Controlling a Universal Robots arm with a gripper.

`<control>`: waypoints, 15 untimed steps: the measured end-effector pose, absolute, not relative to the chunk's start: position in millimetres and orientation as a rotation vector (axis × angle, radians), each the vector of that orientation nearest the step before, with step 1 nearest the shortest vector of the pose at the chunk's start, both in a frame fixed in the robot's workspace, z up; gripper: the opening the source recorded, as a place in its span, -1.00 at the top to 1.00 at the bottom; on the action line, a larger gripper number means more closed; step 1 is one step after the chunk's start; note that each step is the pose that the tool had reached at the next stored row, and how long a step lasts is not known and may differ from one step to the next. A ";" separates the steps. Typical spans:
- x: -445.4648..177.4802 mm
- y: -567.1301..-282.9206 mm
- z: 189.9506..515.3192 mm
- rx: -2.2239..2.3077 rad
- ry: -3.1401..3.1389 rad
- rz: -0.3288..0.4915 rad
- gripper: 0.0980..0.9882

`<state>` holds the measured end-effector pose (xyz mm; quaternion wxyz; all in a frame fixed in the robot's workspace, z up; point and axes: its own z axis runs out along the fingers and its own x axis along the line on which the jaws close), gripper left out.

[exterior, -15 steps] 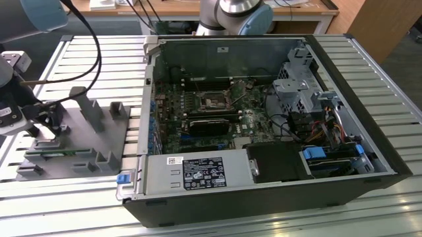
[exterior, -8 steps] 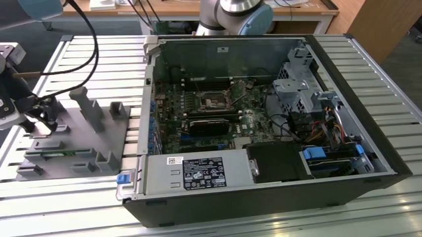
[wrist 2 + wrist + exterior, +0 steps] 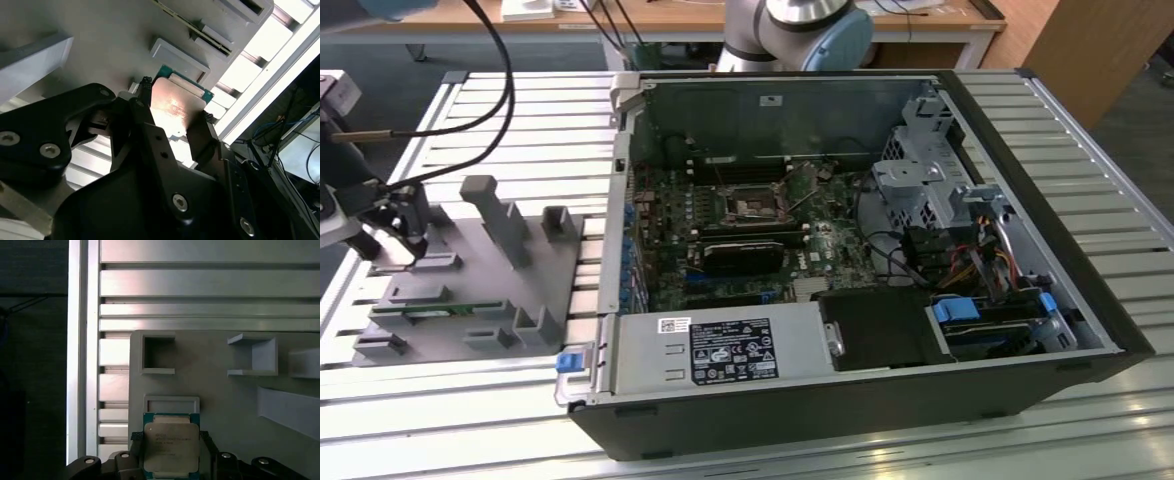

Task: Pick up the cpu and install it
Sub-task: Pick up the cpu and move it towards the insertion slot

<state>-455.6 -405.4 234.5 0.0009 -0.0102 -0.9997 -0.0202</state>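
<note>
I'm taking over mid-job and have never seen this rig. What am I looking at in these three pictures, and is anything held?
One robot arm works at a slatted metal table. The exterior view looks over the whole scene: an open computer case and, at the exterior view's left, a grey parts tray. Both wrist views ride on the arm and look past its pincer. The pincer grips the cpu, a small silvery square chip, by two opposite edges, at the tray.
</note>
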 end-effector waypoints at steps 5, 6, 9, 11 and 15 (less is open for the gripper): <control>-455.6 -405.4 244.8 -0.032 -3.137 -0.067 0.02; -455.6 -405.4 246.1 -0.032 -3.137 -0.067 0.02; -455.6 -405.4 250.8 -0.032 -3.137 -0.068 0.02; -455.6 -405.4 253.9 -0.032 -3.137 -0.068 0.02; -455.6 -405.4 259.4 -0.032 -3.137 -0.070 0.02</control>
